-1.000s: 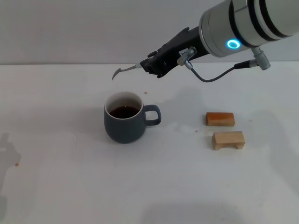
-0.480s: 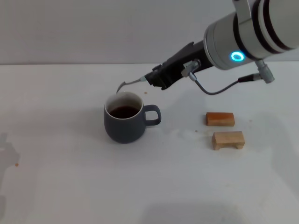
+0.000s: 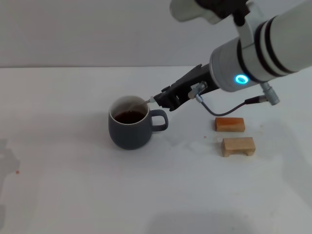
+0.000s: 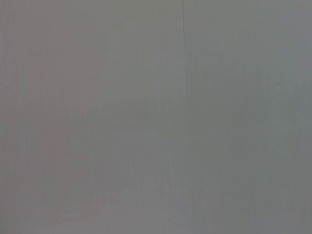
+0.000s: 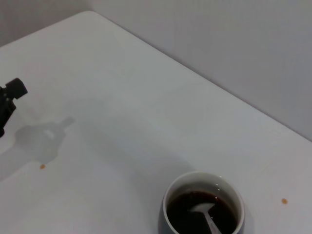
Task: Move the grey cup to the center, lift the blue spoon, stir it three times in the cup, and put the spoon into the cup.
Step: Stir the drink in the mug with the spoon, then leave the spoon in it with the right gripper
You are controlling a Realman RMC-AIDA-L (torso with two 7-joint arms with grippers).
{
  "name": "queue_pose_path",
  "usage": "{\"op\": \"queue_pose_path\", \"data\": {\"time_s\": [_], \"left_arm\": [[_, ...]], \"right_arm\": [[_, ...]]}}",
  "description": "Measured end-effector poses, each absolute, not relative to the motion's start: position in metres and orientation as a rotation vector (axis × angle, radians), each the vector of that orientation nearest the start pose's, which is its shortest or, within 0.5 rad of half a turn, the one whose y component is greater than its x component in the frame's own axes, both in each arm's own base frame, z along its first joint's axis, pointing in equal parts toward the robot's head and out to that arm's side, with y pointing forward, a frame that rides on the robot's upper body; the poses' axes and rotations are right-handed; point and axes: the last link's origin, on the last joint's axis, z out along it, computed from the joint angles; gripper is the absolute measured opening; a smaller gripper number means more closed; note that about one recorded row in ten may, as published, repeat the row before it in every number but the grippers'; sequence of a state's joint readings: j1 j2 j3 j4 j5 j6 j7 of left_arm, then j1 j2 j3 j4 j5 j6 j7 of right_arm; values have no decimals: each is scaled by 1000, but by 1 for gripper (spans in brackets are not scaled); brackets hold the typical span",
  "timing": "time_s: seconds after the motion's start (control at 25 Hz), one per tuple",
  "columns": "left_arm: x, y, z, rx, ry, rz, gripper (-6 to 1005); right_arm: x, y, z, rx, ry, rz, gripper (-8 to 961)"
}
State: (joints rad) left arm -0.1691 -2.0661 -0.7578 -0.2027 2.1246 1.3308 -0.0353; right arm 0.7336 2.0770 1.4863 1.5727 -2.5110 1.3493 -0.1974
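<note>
The grey cup [image 3: 129, 132] stands on the white table left of centre, its handle pointing right and dark liquid inside. My right gripper [image 3: 159, 100] hangs just right of the rim, shut on the blue spoon [image 3: 150, 100]. Only the spoon's metal neck shows there; its handle is hidden in the fingers. In the right wrist view the spoon [image 5: 204, 210] has its bowl dipped in the liquid of the cup [image 5: 168, 199]. A dark part at that view's edge, the parked left gripper [image 5: 9, 100], sits far off to the cup's side.
Two small wooden blocks lie right of the cup: an orange-brown one [image 3: 229, 124] and a pale one [image 3: 238, 146] in front of it. A few small brown drops [image 5: 42, 166] dot the table.
My right gripper has come down and toward the cup. The spoon's bowl, which hung above and behind the rim, now sits inside the cup in the liquid.
</note>
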Motion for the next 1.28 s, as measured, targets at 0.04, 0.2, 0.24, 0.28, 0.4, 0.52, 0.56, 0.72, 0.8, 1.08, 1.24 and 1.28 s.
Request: {"op": "queue_pose_path", "data": {"time_s": [0.04,0.2,0.24,0.28,0.4,0.52,0.56,0.72,0.8,1.08,1.24,1.28], "left_arm": [[-385,238,7,-1403,-553,-562,-2],[-385,236,7,-1398,-553,-567,-2],[-385,236,7,-1397,-552,-570,-2],[-385,236,8,-1396,-551,-572,-2],[-384,236,8,-1394,-548,-576,-2],[-384,236,8,-1394,-548,-577,-2],[-384,235,8,-1393,-549,-577,-2],[-385,235,8,-1393,-549,-577,-2],[-384,235,9,-1391,-546,-580,-2],[-384,234,9,-1389,-542,-585,-2],[-384,233,9,-1386,-545,-583,-2],[-384,233,9,-1385,-545,-584,-2]], "right_arm": [[47,357,-31,-2600,708,-106,160],[48,359,-40,-2608,690,-118,160],[47,360,-42,-2610,686,-120,160],[47,360,-43,-2610,684,-121,160],[48,361,-46,-2611,683,-126,161],[51,363,-50,-2611,687,-139,161],[52,363,-52,-2611,687,-141,161],[53,366,-56,-2609,682,-140,160],[53,367,-59,-2610,674,-140,160],[54,372,-70,-2631,666,-141,161],[55,374,-72,-2632,657,-138,161],[55,377,-71,-2627,646,-129,161]]}}
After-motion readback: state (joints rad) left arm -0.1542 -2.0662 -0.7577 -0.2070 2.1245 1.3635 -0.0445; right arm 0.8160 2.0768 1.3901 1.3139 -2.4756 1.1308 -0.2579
